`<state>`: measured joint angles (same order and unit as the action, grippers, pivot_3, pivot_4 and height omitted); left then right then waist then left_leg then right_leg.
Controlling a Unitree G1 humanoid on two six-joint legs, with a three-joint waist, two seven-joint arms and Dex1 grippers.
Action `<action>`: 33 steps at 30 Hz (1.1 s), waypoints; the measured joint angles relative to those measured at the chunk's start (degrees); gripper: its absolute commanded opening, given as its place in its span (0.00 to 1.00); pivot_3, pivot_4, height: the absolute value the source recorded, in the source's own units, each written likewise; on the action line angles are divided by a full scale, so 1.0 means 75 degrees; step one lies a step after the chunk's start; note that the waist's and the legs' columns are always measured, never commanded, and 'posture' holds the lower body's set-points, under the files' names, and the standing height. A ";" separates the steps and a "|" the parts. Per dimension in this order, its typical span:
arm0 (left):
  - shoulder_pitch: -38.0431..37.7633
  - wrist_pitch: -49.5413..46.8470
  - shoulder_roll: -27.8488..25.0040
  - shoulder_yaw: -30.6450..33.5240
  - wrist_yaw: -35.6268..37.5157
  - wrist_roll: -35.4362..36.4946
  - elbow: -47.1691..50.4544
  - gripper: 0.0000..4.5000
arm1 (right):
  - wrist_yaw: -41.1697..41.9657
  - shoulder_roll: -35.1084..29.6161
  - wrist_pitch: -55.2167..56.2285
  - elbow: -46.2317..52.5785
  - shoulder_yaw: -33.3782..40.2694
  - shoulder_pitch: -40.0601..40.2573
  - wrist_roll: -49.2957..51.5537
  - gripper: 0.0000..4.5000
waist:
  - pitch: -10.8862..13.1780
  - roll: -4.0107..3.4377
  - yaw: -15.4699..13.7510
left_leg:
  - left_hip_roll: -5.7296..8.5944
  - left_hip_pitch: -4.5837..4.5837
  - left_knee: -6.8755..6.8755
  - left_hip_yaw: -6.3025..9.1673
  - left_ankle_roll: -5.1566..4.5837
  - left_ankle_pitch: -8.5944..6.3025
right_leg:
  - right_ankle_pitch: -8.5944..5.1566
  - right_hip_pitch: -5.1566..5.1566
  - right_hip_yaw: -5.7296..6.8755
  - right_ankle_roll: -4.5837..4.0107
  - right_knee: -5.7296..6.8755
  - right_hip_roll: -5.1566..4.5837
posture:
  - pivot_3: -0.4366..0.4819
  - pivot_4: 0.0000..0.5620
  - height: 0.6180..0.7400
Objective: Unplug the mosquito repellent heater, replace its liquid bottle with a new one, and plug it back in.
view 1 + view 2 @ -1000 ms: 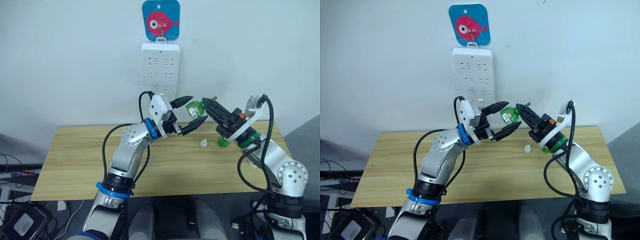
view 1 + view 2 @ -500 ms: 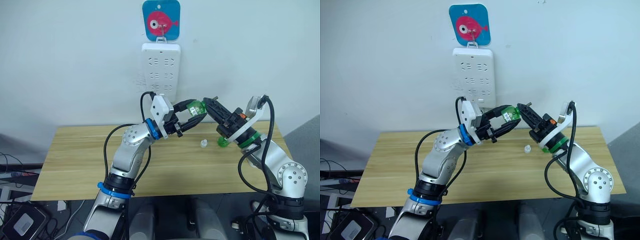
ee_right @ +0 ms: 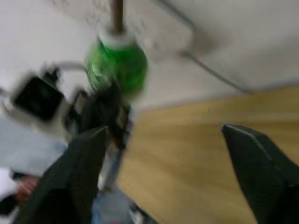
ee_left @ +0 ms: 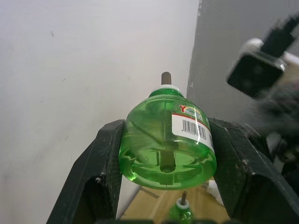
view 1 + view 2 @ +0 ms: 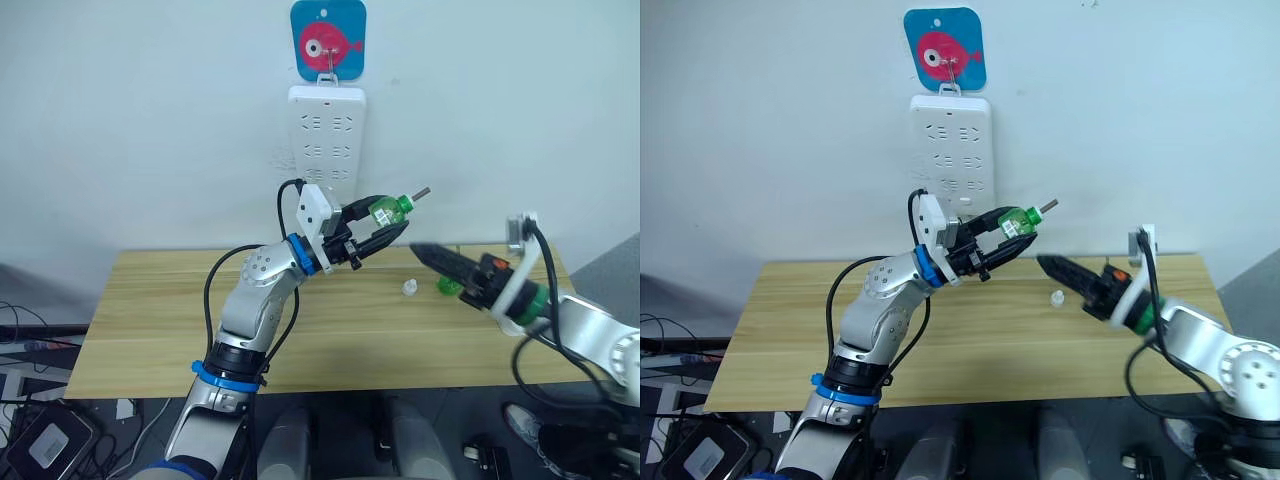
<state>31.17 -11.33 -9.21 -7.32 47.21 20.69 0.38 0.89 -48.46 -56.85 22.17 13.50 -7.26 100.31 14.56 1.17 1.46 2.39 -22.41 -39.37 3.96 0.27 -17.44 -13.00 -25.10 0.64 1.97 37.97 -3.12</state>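
- Above the table [image 5: 150, 330], your left gripper [image 5: 385, 225] pinches the bottle [image 5: 388, 211] by its green body, fingers pressed on both sides; the wick points up and to your right, away from the wrist.
- Your right gripper [image 5: 425, 252] hangs lower and to the right, apart from the bottle, its fingers spread in the right wrist view.
- A second bottle [image 5: 447, 286] and a small cap [image 5: 408, 288] sit on the table between the arms.
- I cannot pick out the heater; the strip [image 5: 325, 135] hangs on the wall above.
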 measured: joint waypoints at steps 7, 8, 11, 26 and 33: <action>-0.0326 -0.0099 -0.0135 0.0039 0.0222 0.0166 -0.0052 0.52 | 0.2016 -0.2808 -0.0313 -0.1407 -0.0622 0.0518 -0.4259 0.99 | 0.0010 0.0017 0.0025 | -0.0009 -0.0011 -0.0072 -0.0008 -0.0021 -0.0012 | -0.0002 0.0015 0.0003 0.0003 -0.0006 0.0007 | 0.41 0.49 1.00; -0.0369 -0.0103 -0.0121 0.0038 0.0211 0.0166 -0.0048 0.52 | 0.2162 -0.2802 -0.0255 -0.1663 -0.0845 0.0367 -0.4713 0.99 | 0.0011 0.0019 0.0028 | -0.0010 -0.0010 -0.0072 -0.0011 -0.0021 -0.0012 | -0.0002 0.0014 0.0001 0.0003 -0.0004 0.0006 | 0.42 0.49 1.00; -0.0466 -0.0116 -0.0048 0.0012 0.0105 0.0166 -0.0003 0.52 | 0.2555 -0.2580 -0.0002 -0.2481 -0.1549 -0.0265 -0.6073 0.99 | 0.0013 0.0020 0.0026 | -0.0011 -0.0011 -0.0071 -0.0009 -0.0019 -0.0011 | -0.0002 0.0010 -0.0004 0.0003 -0.0002 0.0002 | 0.44 0.50 1.00; -0.0979 -0.0343 -0.0250 -0.0101 -0.0367 0.0140 0.0685 0.52 | 0.4103 -0.1243 0.0336 -0.4853 -0.2579 -0.1634 -0.9365 0.99 | 0.0028 0.0015 -0.0180 | -0.0006 -0.0022 -0.0073 0.0010 -0.0018 -0.0011 | -0.0002 0.0011 -0.0006 0.0002 -0.0011 -0.0007 | 0.51 0.53 1.00; -0.1190 -0.0572 -0.0318 -0.0165 -0.0445 0.0143 0.1060 0.52 | 0.4534 -0.0862 0.0395 -0.5691 -0.2580 -0.1989 -1.0196 0.99 | 0.0039 0.0013 -0.0202 | -0.0006 -0.0024 -0.0071 0.0013 -0.0017 -0.0011 | -0.0001 0.0011 -0.0006 0.0001 -0.0013 -0.0010 | 0.53 0.54 1.00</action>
<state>22.24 -15.62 -11.59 -8.56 43.87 21.76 8.33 34.90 -54.93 -53.89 -20.51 -5.84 -22.18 23.83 14.85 1.27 -0.06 2.34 -22.59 -39.91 4.06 0.14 -17.52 -13.01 -25.02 0.60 1.98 37.87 -3.19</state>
